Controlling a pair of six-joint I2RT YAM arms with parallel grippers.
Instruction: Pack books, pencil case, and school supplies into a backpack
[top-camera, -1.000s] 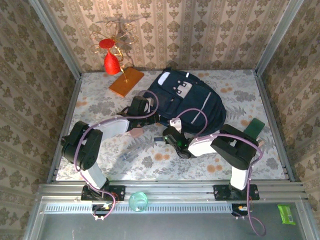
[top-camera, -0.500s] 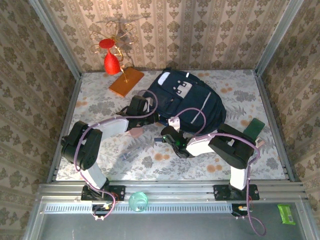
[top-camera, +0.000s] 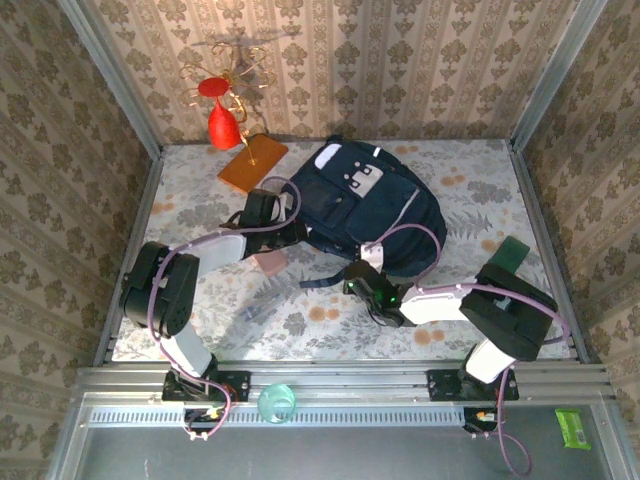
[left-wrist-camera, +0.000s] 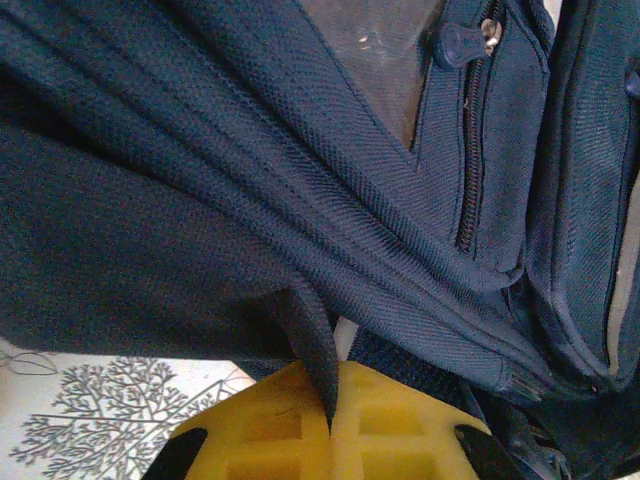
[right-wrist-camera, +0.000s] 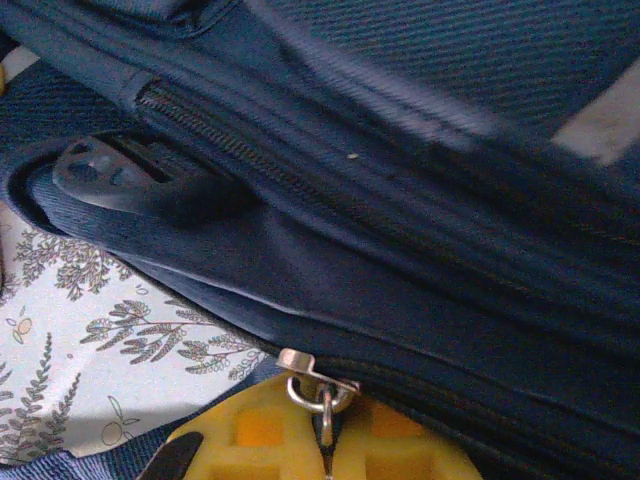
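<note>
The navy backpack (top-camera: 375, 205) lies flat in the middle of the table. My left gripper (top-camera: 288, 232) is at its left edge, and in the left wrist view the yellow fingers (left-wrist-camera: 270, 425) are shut on a fold of backpack fabric (left-wrist-camera: 312, 345). My right gripper (top-camera: 358, 278) is at the bag's near edge, shut on a metal zipper pull (right-wrist-camera: 322, 395) that hangs from the backpack's zipper line (right-wrist-camera: 420, 380). A pale-pink pencil case (top-camera: 268, 262) lies just under the left arm. A dark green book (top-camera: 512, 254) rests at the right side. A slim clear supply piece (top-camera: 255, 308) lies near the front left.
An orange slab (top-camera: 252, 163) and a red ornament on a gold wire stand (top-camera: 222, 120) are at the back left. A backpack strap (top-camera: 320, 280) trails left from the right gripper. Metal frame rails run along the table's sides.
The right gripper closed on the zipper pull and moved rightward along the bag's near edge; its elbow swung right. The left gripper shifted slightly left and back, still holding fabric.
</note>
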